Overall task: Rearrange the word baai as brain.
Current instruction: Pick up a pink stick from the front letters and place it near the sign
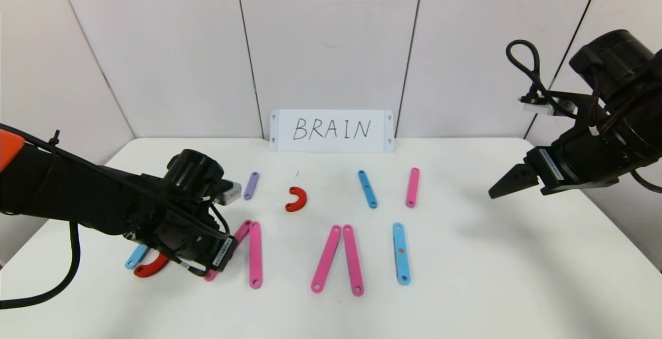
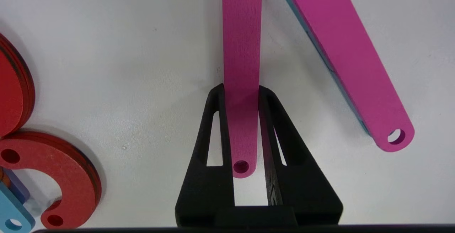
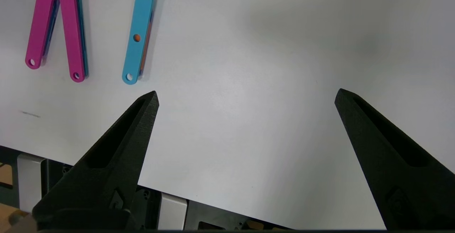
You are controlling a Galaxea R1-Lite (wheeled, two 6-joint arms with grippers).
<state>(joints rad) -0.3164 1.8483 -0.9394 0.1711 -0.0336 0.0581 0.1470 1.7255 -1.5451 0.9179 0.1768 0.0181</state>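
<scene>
Head view, held bar: the left gripper (image 1: pixel 220 256) sits low over the near-left part of the white table (image 1: pixel 465 287), on the slanted pink bar (image 1: pixel 242 231), whose long axis runs from near-left to far-right; its far tip touches the top of the upright pink bar (image 1: pixel 255 256).
Head view, row: the word baai (image 1: pixel 289 251) lies along the near half of the table, with a blue bar (image 1: pixel 135 257) and red C-piece (image 1: pixel 151 267) at its left end, 2 pink bars (image 1: pixel 339 259) leaning together in the middle, and a blue upright bar (image 1: pixel 401 252) at its right end.
Head view, far pieces: a purple bar (image 1: pixel 251 186), a red C (image 1: pixel 296 199), a blue bar (image 1: pixel 367 189) and a pink bar (image 1: pixel 412 187) lie nearer the BRAIN card (image 1: pixel 331 130).
Head view, room: bare table spreads right of the row.
Left wrist view: the fingers (image 2: pixel 213 147) are pressed on both long edges of the pink bar's holed end (image 2: pixel 241 119); its length points straight away from the palm. 2 red C-pieces (image 2: pixel 67 176) lie touching to one side.
Right wrist view: the right gripper (image 3: pixel 245 98) hangs above bare table with its fingers spread wide, holding nothing.
</scene>
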